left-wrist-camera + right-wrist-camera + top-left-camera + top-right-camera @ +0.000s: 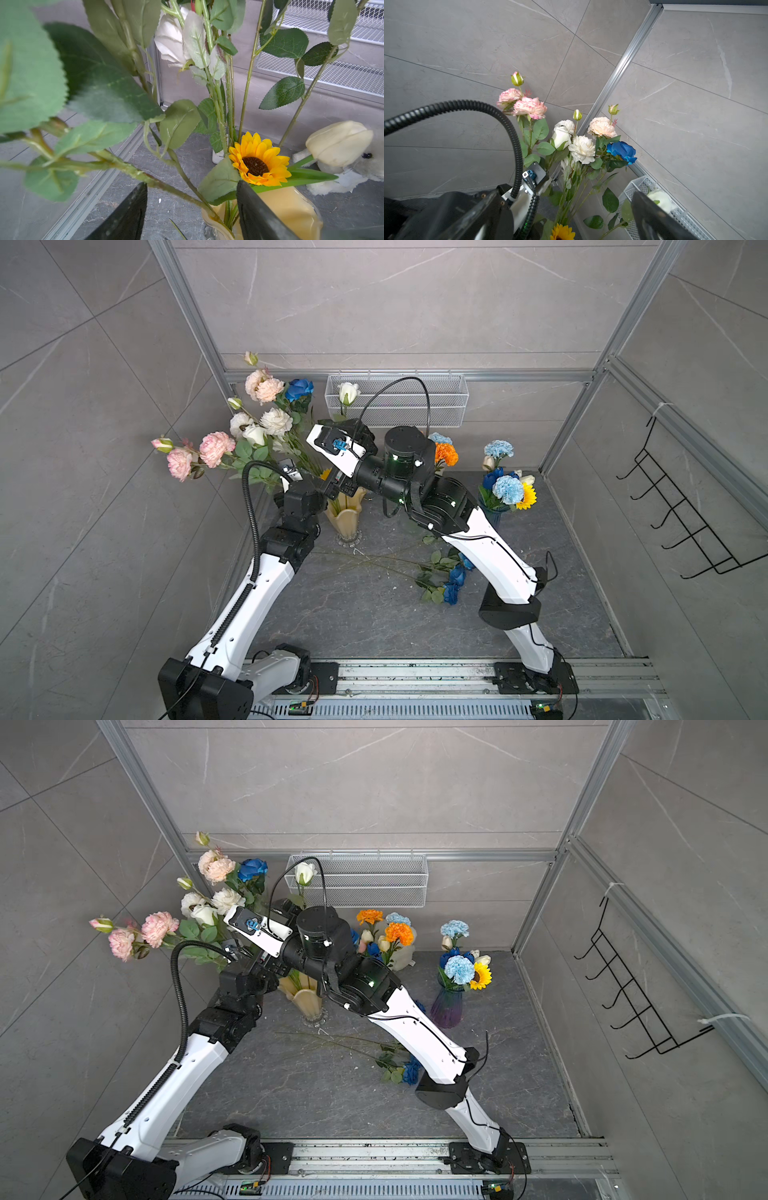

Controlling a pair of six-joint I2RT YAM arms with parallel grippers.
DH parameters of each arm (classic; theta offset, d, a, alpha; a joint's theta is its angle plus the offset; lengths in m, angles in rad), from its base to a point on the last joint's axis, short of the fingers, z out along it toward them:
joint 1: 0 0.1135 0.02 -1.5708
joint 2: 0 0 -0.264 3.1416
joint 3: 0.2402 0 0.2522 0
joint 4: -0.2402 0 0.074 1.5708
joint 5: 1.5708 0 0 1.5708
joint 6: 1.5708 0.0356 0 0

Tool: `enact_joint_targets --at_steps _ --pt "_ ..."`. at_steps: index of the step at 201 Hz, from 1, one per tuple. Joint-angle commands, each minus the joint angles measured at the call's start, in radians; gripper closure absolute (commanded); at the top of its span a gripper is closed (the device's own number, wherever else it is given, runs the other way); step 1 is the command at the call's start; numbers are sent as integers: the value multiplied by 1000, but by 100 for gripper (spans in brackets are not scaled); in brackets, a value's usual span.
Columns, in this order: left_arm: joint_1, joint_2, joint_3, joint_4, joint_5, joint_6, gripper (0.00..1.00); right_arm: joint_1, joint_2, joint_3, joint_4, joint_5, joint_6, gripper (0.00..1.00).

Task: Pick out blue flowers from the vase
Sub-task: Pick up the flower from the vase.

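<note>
In both top views a vase [347, 522] stands on the floor [374, 622] left of centre, its tall bouquet [266, 423] spreading toward the upper left. A second vase [446, 1006] stands to its right, with a carnation cluster [397, 932] between them, farther back. A wire basket [415, 406] hangs on the wall above. Loose roses [451, 593] lie below the vases. A hook rack [681, 510] hangs at right.

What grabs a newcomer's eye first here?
The tall pink-and-white bouquet in the yellow vase, back left, with one blue rose at its far edge; the left arm and right arm meet over the vase. Next, blue flowers lying on the table beside the right arm.
</note>
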Motion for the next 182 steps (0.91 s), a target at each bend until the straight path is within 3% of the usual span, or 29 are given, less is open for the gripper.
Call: enact_joint_targets --at_steps 1,21,43,92,134,182 --pt "-2 -53 45 -14 -9 24 30 1 -116 -111 -67 -59 72 0" --pt "-2 -95 52 -61 25 23 30 1 -181 -234 -122 -158 137 0" --pt "-2 -155 64 -115 70 34 30 10 -212 -341 -160 -185 173 4" --pt "-2 -265 118 -235 64 63 30 30 -150 -350 -179 -178 221 15" --pt "-2 -335 140 -355 -33 79 30 33 81 -101 -227 -52 258 17" --pt "-2 -344 92 -444 -17 -1 29 16 336 135 -90 136 277 15"
